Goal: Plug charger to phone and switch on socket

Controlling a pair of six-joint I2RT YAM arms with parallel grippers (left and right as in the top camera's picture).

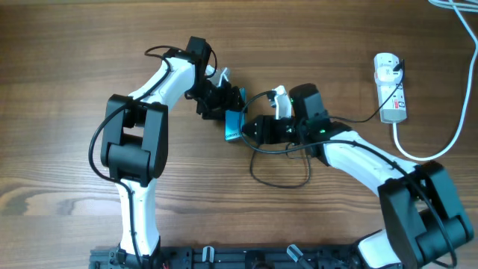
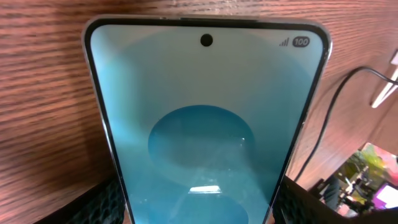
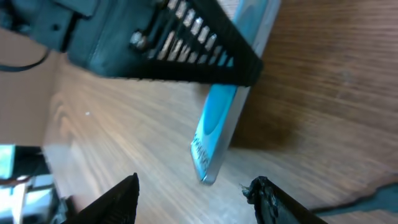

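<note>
My left gripper [image 1: 228, 108] is shut on the phone [image 1: 234, 125] and holds it on edge, tilted, over the table. In the left wrist view the turquoise screen [image 2: 205, 124] fills the frame, with my fingers [image 2: 199, 208] on both its sides. My right gripper [image 1: 252, 131] is open and empty just right of the phone. In the right wrist view the phone's lower end [image 3: 211, 143] hangs between and ahead of the open fingers [image 3: 194, 182]. The charger's black cable [image 1: 284, 185] loops under the right arm; its plug end is in the socket. The socket [image 1: 393, 97] lies at the far right.
A thick white lead [image 1: 455, 127] runs from the socket along the right edge to the back corner. The black cable also shows at the right of the left wrist view [image 2: 323, 124]. My left gripper's body [image 3: 174, 43] fills the top of the right wrist view.
</note>
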